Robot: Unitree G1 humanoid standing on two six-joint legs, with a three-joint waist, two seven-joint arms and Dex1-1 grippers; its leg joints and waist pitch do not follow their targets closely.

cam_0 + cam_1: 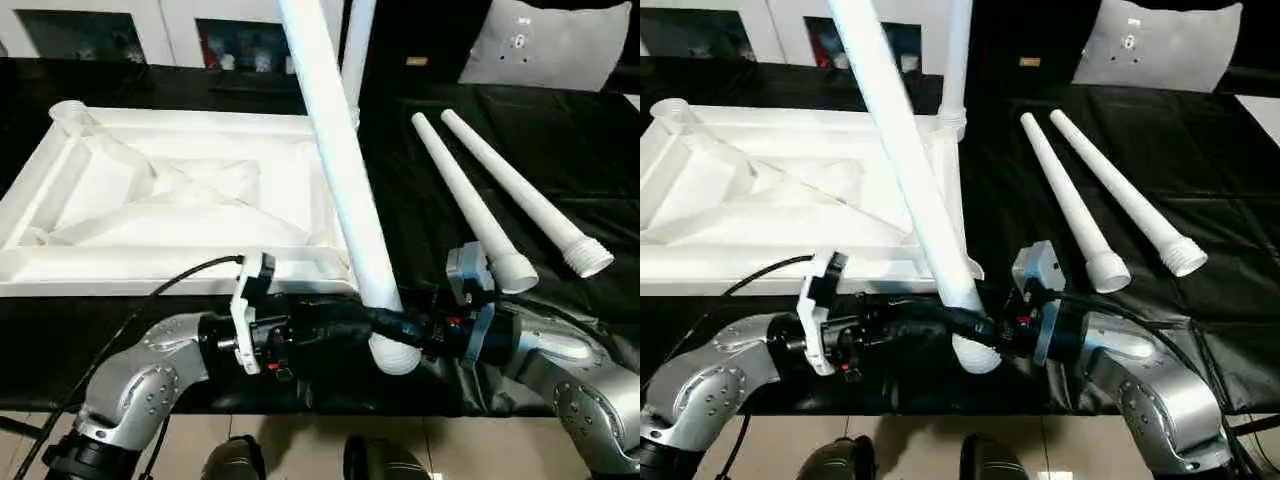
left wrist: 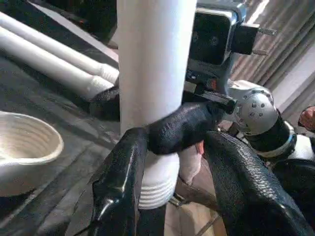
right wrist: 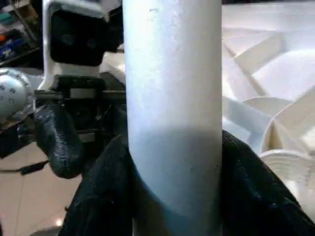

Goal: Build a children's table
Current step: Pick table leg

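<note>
The white table top (image 1: 150,270) lies upside down on the black worktable, ribs up. One leg (image 1: 357,50) stands upright in its far right corner socket. A second leg (image 1: 340,170) leans steeply, its threaded end (image 1: 395,355) hanging just off the worktable's front edge, beside the near right corner socket (image 2: 24,147). My right gripper (image 1: 405,328) is shut on this leg near its threaded end. My left gripper (image 1: 365,322) is open, straddling the same leg lower down; one finger (image 2: 123,182) touches it and the other finger (image 2: 246,187) stands apart. Two more legs (image 1: 470,205) (image 1: 520,195) lie at the right.
A grey cushion (image 1: 550,45) sits at the back right, behind the worktable. A black cable (image 1: 170,280) runs from my left wrist across the top's near rim. The floor and my feet (image 1: 235,460) show below the front edge.
</note>
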